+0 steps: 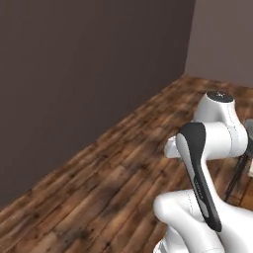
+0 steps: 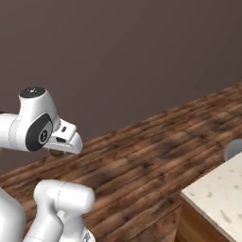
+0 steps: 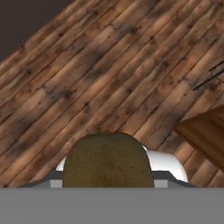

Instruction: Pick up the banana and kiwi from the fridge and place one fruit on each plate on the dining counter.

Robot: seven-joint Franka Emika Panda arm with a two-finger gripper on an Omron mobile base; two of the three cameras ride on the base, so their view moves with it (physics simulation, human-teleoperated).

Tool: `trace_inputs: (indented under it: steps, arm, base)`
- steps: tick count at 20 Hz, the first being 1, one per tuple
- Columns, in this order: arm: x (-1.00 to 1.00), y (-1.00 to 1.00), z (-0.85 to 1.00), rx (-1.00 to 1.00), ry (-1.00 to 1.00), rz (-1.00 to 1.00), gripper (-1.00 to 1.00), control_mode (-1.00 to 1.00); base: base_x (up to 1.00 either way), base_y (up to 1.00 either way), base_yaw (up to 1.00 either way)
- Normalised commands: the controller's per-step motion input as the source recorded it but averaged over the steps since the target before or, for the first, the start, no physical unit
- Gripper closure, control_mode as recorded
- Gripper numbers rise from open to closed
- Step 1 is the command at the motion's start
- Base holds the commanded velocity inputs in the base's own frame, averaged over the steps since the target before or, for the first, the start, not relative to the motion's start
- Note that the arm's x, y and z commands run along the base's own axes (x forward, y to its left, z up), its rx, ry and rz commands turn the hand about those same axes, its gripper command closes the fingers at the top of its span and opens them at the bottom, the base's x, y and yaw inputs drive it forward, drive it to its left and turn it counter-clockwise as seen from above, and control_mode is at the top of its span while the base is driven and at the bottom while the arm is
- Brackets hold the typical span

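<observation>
The kiwi (image 3: 108, 159) is a brown oval bulging up at the bottom of the hand view, held between the fingers and hiding their tips. In the right base view it shows as a small brown spot (image 2: 56, 152) under the white hand, where my gripper (image 2: 58, 149) is shut on it, carried high over the wooden floor. A corner of the beige speckled dining counter (image 2: 215, 194) sits at the lower right of the right base view. The banana, the fridge and the plates are out of view.
Dark brown walls (image 1: 89, 74) stand ahead with plank floor (image 2: 151, 156) between. A pale grey rounded shape (image 2: 233, 148) sits at the counter's far edge; I cannot tell what it is. Thin dark stool legs (image 1: 237, 175) stand right of the arm, near the counter's wooden base (image 3: 205, 133).
</observation>
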Motion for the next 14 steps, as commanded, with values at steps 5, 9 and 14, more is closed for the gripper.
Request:
trace_inputs:
  steps: [5, 9, 14]
  arm:
    - [0.0, 0.0, 0.0, 0.0, 0.0, 0.0, 1.0, 1.0]
    - [0.0, 0.0, 0.0, 0.0, 0.0, 0.0, 1.0, 1.0]
    - [0.0, 0.0, 0.0, 0.0, 0.0, 0.0, 1.0, 1.0]
  base:
    - [0.85, 0.62, -0.59]
    - [0.87, 0.62, -0.55]
    - [0.94, 0.66, -0.53]
